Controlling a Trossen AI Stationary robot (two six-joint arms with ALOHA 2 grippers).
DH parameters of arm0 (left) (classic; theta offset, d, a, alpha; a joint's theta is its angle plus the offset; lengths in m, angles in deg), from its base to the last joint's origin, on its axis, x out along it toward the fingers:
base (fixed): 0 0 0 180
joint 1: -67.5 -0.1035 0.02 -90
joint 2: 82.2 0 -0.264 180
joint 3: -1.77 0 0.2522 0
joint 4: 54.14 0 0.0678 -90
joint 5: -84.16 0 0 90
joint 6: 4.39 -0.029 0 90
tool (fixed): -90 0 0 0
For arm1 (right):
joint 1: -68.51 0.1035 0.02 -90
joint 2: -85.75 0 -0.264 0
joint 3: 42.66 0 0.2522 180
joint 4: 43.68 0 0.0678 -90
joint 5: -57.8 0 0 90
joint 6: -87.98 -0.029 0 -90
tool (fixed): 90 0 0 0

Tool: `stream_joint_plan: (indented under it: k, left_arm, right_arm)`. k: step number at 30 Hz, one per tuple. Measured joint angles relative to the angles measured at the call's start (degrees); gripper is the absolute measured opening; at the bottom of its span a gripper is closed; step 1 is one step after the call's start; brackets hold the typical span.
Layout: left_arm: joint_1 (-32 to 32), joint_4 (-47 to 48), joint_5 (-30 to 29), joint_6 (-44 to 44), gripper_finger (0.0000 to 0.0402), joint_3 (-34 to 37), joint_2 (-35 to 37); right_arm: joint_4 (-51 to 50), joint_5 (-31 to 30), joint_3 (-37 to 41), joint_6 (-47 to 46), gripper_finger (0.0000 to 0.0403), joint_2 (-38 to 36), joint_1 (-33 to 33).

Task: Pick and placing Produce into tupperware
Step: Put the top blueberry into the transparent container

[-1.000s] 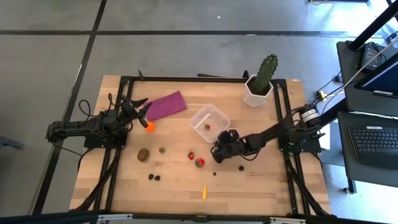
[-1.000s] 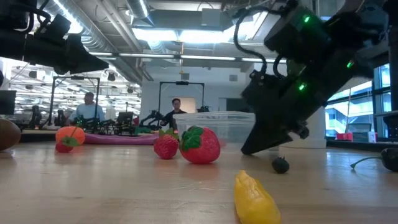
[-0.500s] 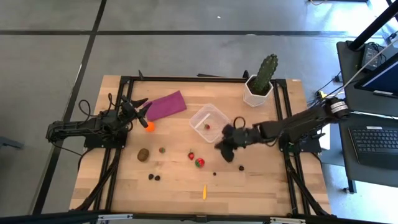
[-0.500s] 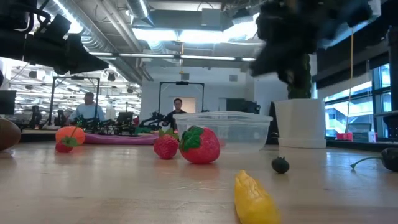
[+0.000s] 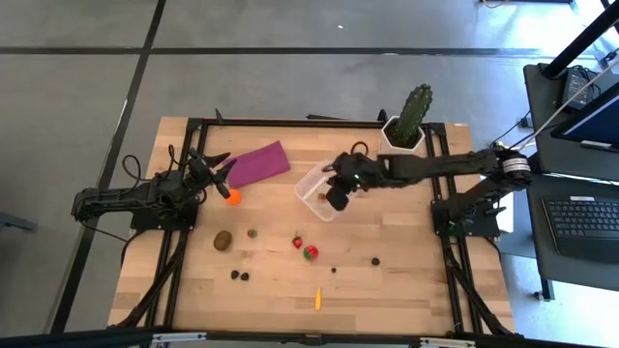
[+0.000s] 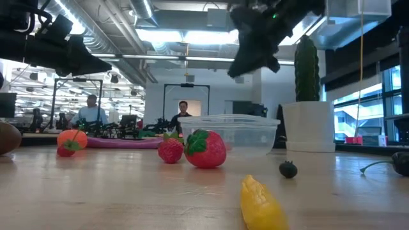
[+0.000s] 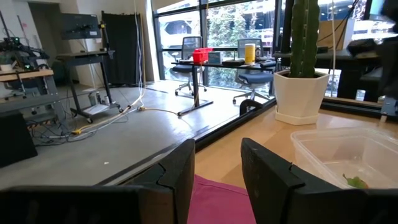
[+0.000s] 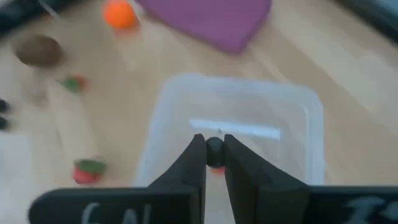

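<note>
Clear, shallow tupperware [image 5: 316,180] with rounded corners, upright near the surface's middle, holding a red piece [image 5: 322,197]; a small dark berry [image 8: 214,148] is pinched above it in the right pincer [image 8: 214,151]. Loose produce: orange ball [image 5: 233,196], brown kiwi-like oval [image 5: 222,240], three strawberries [image 5: 310,252], dark berries [image 5: 239,275], yellow piece [image 5: 317,298].

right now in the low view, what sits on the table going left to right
round orange toy fruit → two small red toy strawberries → bigger red toy strawberry with green top → yellow toy piece → small dark berry → white pot holding the green cactus
</note>
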Motion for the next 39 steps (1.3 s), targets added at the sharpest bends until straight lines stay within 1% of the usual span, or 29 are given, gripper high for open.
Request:
stream_joint_plan:
  k: [5, 11, 18, 23, 28, 34, 39]
  left_arm:
    - [0.0, 0.0, 0.0, 0.0, 0.0124, 0.0, 0.0]
    - [0.0, 0.0, 0.0, 0.0, 0.0124, 0.0, 0.0]
    - [0.0, 0.0, 0.0, 0.0, 0.0124, 0.0, 0.0]
    - [0.0, 0.0, 0.0, 0.0, 0.0124, 0.0, 0.0]
    - [0.0, 0.0, 0.0, 0.0, 0.0124, 0.0, 0.0]
    - [0.0, 0.0, 0.0, 0.0, 0.0124, 0.0, 0.0]
    - [0.0, 0.0, 0.0, 0.1, 0.0124, 0.0, 0.0]
  right_arm:
    - [-8.2, 2.4, -5.2, 0.1, 0.0042, 6.4, -2.8]
    - [-9.8, 10.3, -7.0, -3.4, 0.0040, 14.3, -6.0]
    - [-12.4, 11.2, -7.0, -3.7, 0.0040, 20.9, -6.5]
    - [-12.2, 11.2, -7.0, -2.9, 0.0040, 22.6, -6.5]
    - [-12.2, 10.3, -7.0, -2.8, 0.0044, 22.9, -6.5]
    - [-11.9, 10.1, -7.0, -2.8, 0.0088, 22.9, -6.5]
    - [-12.0, 10.1, -7.0, -4.9, 0.0113, 22.9, -6.5]
